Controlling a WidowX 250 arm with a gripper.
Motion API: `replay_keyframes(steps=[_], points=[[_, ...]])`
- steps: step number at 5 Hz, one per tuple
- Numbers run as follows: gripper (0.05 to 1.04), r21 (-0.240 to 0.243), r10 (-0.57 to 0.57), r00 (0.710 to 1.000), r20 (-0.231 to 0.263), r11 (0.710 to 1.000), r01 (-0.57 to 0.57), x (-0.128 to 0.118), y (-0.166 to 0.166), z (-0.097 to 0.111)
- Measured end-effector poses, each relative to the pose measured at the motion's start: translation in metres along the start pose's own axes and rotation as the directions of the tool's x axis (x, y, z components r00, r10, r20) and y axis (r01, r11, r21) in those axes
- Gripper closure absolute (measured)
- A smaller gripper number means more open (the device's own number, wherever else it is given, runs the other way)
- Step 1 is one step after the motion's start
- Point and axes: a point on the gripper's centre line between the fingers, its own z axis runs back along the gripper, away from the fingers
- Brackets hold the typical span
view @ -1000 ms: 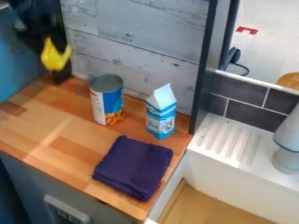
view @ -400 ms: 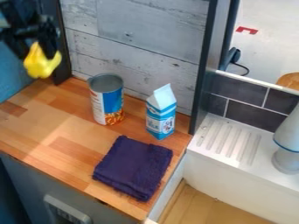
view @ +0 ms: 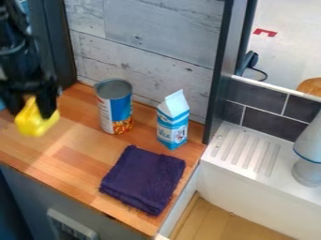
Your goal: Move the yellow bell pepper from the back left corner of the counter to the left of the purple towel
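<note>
My black gripper (view: 33,104) hangs over the left part of the wooden counter, shut on a yellow object (view: 36,121) that sticks out below the fingers. What the yellow object is, I cannot tell; its top is hidden between the fingers. To the right of it an open metal can (view: 115,107) with a blue, white and orange label stands upright near the wall. A blue and white milk carton (view: 173,123) is upright farther right. In front of these two lies a folded dark purple cloth (view: 143,179).
The wooden counter (view: 72,140) meets a grey plank wall (view: 147,47) at the back. A dark upright post (view: 217,70) rises behind the carton. At the right are a white ridged sink ledge (view: 241,152) and a grey-white vase-like object (view: 309,154).
The gripper has come toward the camera at the left, carrying the yellow object from the back corner to over the counter's left part. The can, carton and cloth have not moved.
</note>
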Motion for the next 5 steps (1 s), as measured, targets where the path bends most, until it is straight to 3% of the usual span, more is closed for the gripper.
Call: replay_keyframes(steps=[1, 3, 5], points=[[0.270, 0.012, -0.032, 0.999, 0.024, 0.999, 0.031, -0.002, 0.005, -0.012], [0.270, -0.011, -0.130, 0.991, -0.027, 0.991, 0.130, -0.001, -0.024, -0.042], [0.270, -0.025, -0.160, 0.986, -0.056, 0.987, 0.158, 0.016, -0.049, -0.061]])
